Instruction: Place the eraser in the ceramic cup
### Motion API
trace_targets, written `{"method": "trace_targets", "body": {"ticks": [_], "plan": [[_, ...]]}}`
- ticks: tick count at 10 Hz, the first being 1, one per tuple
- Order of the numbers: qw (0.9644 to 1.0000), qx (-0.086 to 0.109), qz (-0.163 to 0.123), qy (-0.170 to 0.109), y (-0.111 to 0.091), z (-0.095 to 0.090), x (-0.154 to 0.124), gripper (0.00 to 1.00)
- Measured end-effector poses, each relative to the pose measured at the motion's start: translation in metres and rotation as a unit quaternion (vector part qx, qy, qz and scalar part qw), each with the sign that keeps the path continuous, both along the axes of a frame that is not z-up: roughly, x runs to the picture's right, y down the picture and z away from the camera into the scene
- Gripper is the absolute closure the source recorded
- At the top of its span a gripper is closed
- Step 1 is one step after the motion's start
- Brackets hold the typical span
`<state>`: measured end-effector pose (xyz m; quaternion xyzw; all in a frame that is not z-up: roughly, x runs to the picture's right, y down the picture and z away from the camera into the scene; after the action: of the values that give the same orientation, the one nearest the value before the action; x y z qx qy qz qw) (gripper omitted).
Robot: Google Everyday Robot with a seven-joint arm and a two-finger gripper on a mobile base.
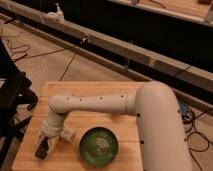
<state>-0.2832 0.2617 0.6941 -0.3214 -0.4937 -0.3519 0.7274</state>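
Reaching from the right edge of the scene, the white arm (100, 103) crosses the wooden table (125, 89) toward the left, bends at a joint, and turns down toward the near-left corner. The gripper (46, 142) is low over the table surface at that corner. It is closed, pinching something.

A dark flat shape directly at the gripper tip reads as the eraser (41, 151). It is above the tabletop near the near-left edge. It is held in the gripper.

A small whitish object (67, 133) is just right of the wrist, touching or nearly touching it. Whether this is the ceramic cup cannot be confirmed.

The round green plate (99, 146) lies flat to the right of the whitish object, near the near edge, apart from the gripper. Cables (30, 50) lie on the floor to the far left.
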Motion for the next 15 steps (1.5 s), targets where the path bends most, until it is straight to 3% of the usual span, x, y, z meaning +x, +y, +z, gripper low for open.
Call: {"method": "trace_targets", "body": {"ticks": [2, 4, 6, 8, 10, 11, 15], "plan": [[0.9987, -0.002, 0.025, 0.045, -0.014, -0.012, 0.035, 1.00], [0.9946, -0.009, 0.053, 0.089, -0.025, -0.019, 0.067, 1.00], [0.9864, -0.016, 0.088, 0.138, -0.040, -0.026, 0.104, 1.00], [0.9744, -0.025, 0.125, 0.185, -0.061, -0.033, 0.148, 1.00], [0.9654, -0.024, 0.151, 0.211, -0.078, -0.036, 0.175, 1.00], [0.9638, -0.024, 0.156, 0.215, -0.080, -0.037, 0.178, 1.00], [0.9640, -0.024, 0.156, 0.215, -0.080, -0.036, 0.178, 1.00]]}}
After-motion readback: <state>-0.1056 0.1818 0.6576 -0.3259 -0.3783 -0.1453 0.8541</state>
